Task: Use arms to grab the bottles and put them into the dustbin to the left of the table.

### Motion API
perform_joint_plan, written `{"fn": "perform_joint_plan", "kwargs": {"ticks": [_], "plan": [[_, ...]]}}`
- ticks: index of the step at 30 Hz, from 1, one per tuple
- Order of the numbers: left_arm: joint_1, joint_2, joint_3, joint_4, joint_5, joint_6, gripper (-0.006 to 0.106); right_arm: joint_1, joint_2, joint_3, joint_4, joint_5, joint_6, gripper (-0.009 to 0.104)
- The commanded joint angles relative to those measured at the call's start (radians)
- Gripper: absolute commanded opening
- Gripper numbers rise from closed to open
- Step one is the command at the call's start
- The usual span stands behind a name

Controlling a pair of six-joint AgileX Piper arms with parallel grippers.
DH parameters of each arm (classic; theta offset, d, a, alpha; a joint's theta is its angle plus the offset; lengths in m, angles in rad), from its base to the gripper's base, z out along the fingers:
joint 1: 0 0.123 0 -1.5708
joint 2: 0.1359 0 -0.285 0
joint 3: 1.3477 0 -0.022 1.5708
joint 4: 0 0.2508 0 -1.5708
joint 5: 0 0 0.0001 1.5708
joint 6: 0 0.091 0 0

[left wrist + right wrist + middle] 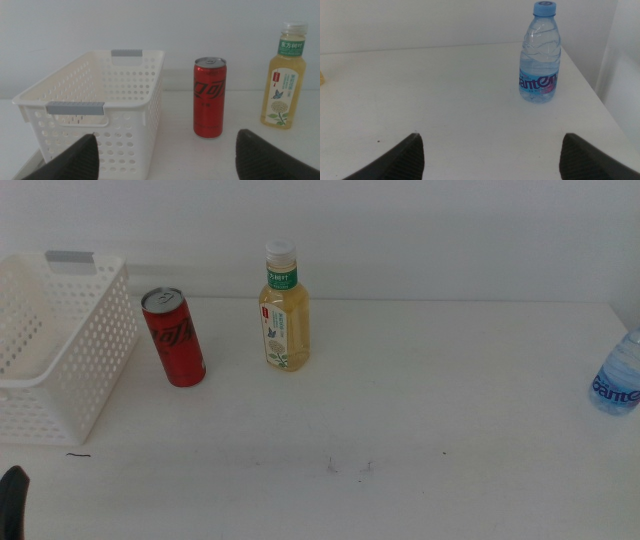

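The counter (pixel 420 380) is plain white with a few tiny dark marks. The dustbin (pixel 60 345) is white, its walls patterned with rows of small holes, with grey tabs on its rim. The can (pixel 174 338) is red with black lettering and a silver top. The tea bottle (pixel 285 308) is yellow, with a white cap and green label. The water bottle (pixel 539 52) is clear, with a blue cap and label.

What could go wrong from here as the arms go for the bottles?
The water bottle stands near the table's right edge, so a nudge from the open right gripper might push it off. The red can stands close beside the dustbin; the open left gripper could bump either.
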Motion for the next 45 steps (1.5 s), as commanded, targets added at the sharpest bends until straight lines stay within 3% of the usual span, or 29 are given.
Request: {"fn": "perform_joint_plan", "kwargs": {"ticks": [1, 13, 20, 29, 45], "plan": [[0.0, -0.003, 0.0, 0.0, -0.012, 0.001, 0.094, -0.005, -0.004, 0.004, -0.011, -0.008, -0.007, 0.087], [-0.037, 0.045, 0.0, 0.0, -0.122, -0.001, 0.094, -0.005, -0.004, 0.004, -0.011, -0.008, -0.007, 0.087], [-0.232, 0.624, 0.0, -0.013, -0.692, -0.001, 0.094, -0.005, -0.004, 0.004, -0.011, -0.008, -0.007, 0.087], [-0.281, 1.24, 0.0, -0.001, -1.354, -0.011, 0.094, -0.005, -0.004, 0.004, -0.011, -0.008, -0.007, 0.087], [-0.279, 1.335, 0.0, -0.026, -1.356, 0.0, 0.094, -0.005, -0.004, 0.004, -0.011, -0.008, -0.007, 0.087]]}}
